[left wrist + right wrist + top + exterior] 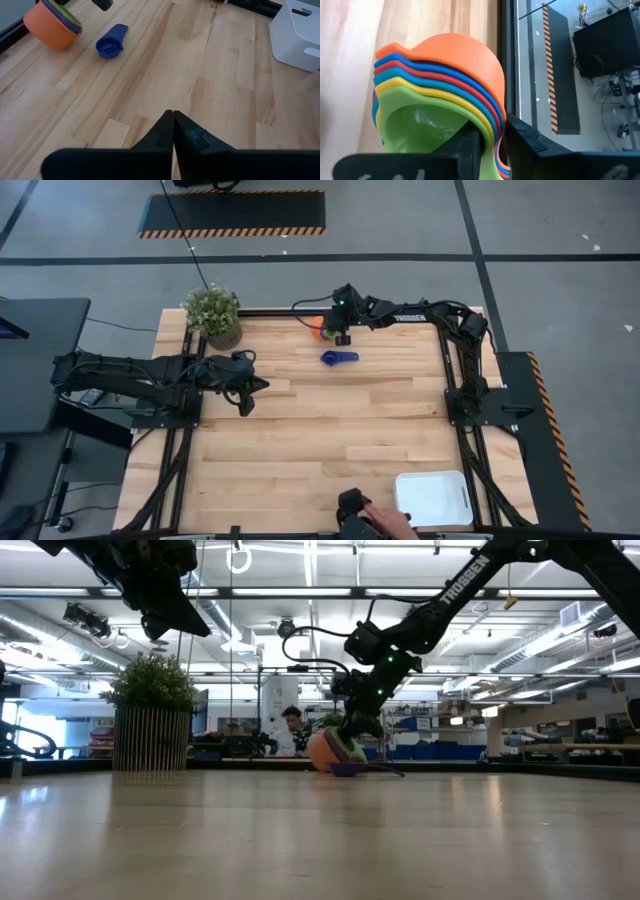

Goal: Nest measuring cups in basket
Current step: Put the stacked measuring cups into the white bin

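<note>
At the far edge of the table (300,450), beside the potted plant (213,314), the right gripper (492,142) has its two fingers pinched on the rim of the nested stack of measuring cups (445,95): one finger sits inside the innermost green cup, the other outside the layered rims, so the jaws are narrow and closed on the stack's wall. The stack lies tipped on its side, orange cup outermost, with red, blue, yellow and green rims showing inside it. One dark blue cup (339,357) lies alone on the wood just beside the stack, apart from it and untouched. The left gripper (173,131) hovers over the table's left part with its fingers pressed together, holding nothing. The white basket (433,498) stands at the near right corner, well apart from the cups. A person's hand (385,523) shows at the near edge, next to the basket.
</note>
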`<state>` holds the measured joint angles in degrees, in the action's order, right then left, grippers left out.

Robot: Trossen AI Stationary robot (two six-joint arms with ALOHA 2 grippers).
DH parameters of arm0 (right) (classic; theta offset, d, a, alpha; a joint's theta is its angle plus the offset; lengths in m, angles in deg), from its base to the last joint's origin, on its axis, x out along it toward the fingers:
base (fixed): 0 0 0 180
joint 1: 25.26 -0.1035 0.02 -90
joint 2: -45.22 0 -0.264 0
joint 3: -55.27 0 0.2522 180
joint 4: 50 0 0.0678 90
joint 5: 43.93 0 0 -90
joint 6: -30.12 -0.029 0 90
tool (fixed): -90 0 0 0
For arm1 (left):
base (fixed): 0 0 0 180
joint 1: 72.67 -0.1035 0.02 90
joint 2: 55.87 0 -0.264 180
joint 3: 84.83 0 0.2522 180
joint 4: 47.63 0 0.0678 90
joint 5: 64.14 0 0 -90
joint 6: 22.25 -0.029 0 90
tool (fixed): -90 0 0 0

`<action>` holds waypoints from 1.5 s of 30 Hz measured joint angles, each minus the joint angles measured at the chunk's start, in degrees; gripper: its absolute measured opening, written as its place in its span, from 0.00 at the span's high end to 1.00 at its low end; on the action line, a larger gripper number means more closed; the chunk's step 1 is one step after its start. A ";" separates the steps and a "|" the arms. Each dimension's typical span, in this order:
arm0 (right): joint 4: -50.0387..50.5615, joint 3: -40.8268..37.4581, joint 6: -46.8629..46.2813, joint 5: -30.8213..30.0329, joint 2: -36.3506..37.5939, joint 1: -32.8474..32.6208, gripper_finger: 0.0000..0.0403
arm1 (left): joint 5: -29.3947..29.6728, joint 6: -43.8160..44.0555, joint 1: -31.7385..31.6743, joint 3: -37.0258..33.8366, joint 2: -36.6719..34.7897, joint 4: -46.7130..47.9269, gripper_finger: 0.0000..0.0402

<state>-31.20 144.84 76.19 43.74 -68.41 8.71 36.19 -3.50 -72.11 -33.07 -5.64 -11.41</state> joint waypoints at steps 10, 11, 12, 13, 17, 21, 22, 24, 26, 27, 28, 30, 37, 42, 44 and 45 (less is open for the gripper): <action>1.13 0.00 1.68 -1.24 0.09 -2.25 0.83 | 0.00 0.01 0.01 0.00 0.00 -0.01 0.97; 1.16 0.00 1.68 -1.24 0.11 -2.36 0.84 | 0.00 0.00 0.00 0.00 0.00 -0.01 0.97; 1.18 0.00 1.68 -1.24 0.11 -2.46 0.85 | 0.00 0.01 0.01 0.00 0.00 0.01 0.97; 1.18 0.02 1.68 -1.24 0.11 -2.55 0.85 | 0.00 0.02 -0.01 0.00 0.00 -0.01 0.97; 1.31 0.02 1.54 -1.23 0.11 -2.68 0.85 | 0.00 0.00 0.01 0.00 -0.02 -0.01 0.97; 1.67 0.02 1.49 -1.24 0.16 -2.74 0.85 | 0.00 0.02 0.00 0.00 0.00 -0.01 0.97; 2.01 0.02 1.47 -1.23 0.31 -2.77 0.85 | 0.00 0.02 0.00 0.00 0.00 -0.01 0.97; 2.91 0.01 1.46 -1.22 0.76 -2.90 0.85 | 0.00 0.02 -0.01 0.00 0.00 -0.01 0.97; 3.80 -0.09 1.50 -1.08 1.47 -2.98 0.85 | 0.00 0.02 0.00 0.00 0.00 0.01 0.97; 4.29 -0.13 1.53 -1.02 1.87 -3.01 0.85 | 0.00 0.02 -0.01 0.00 0.00 -0.01 0.97; 4.99 -0.17 1.55 -1.02 2.23 -3.01 0.85 | 0.00 0.01 0.00 0.00 0.00 -0.01 0.97; 6.83 -0.17 1.57 -1.02 3.03 -3.01 0.85 | 0.00 0.02 -0.01 0.00 0.00 -0.01 0.97; 11.16 -0.17 0.52 -1.28 4.15 -3.12 0.85 | 0.00 0.02 -0.01 0.00 0.00 -0.01 0.97; 12.92 -0.17 -2.32 -2.84 5.28 -3.25 0.85 | 0.00 0.02 0.01 0.00 0.00 -0.01 0.97; 13.77 -0.17 -2.41 -3.57 6.15 -3.25 0.85 | 0.00 0.02 0.01 0.00 0.00 -0.05 0.97; 14.12 -0.15 -2.57 -3.89 6.61 -3.27 0.85 | 0.00 0.02 0.01 0.00 0.00 -0.21 0.97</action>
<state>-17.08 144.69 73.62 39.85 -61.80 5.44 36.19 -3.48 -72.09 -33.07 -5.64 -11.61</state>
